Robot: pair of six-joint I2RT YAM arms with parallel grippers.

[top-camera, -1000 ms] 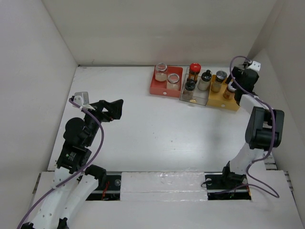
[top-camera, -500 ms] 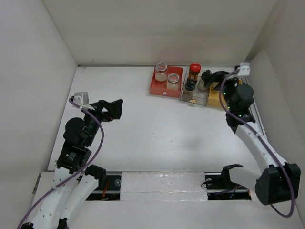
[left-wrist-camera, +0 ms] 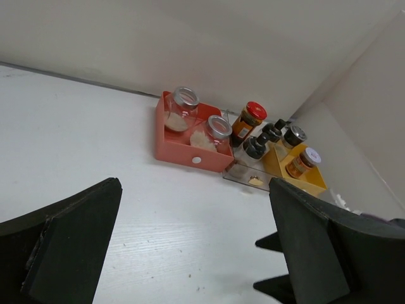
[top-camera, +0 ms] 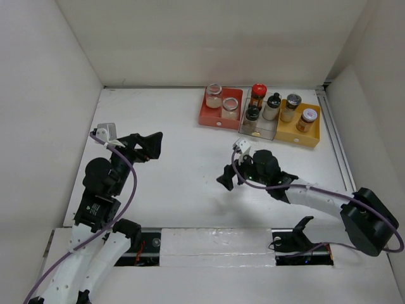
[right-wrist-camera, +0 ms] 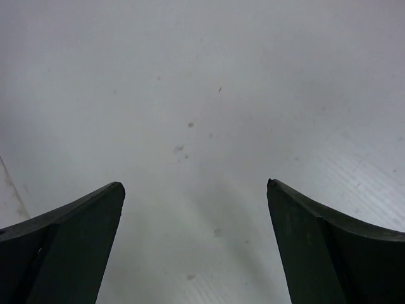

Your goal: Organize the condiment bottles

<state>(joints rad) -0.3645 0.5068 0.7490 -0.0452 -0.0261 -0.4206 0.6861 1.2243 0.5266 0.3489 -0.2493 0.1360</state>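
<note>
The condiment bottles stand in three trays at the back. Two clear glass jars [top-camera: 214, 95] [left-wrist-camera: 181, 107] are in the red tray [top-camera: 209, 117]. A dark red-capped bottle [top-camera: 257, 95] [left-wrist-camera: 248, 120] and two black-capped bottles [top-camera: 252, 116] share the clear tray [top-camera: 264, 133]. A silver-lidded jar [top-camera: 292, 106] and a white-lidded jar [top-camera: 307, 119] [left-wrist-camera: 304, 161] sit in the yellow tray [top-camera: 304, 137]. My left gripper [top-camera: 154, 145] [left-wrist-camera: 195, 183] hangs open and empty at the left. My right gripper [top-camera: 225, 179] [right-wrist-camera: 196, 185] is open over bare table in the middle.
White walls close in the table on the left, back and right. The right arm's links [top-camera: 316, 197] lie low across the near right of the table. The right gripper's fingertips [left-wrist-camera: 271, 241] show at the lower right of the left wrist view.
The right arm swung from the yellow tray at the back right down to the table's middle and opened wider. The white-lidded jar stays in the yellow tray. The left arm has not moved.
</note>
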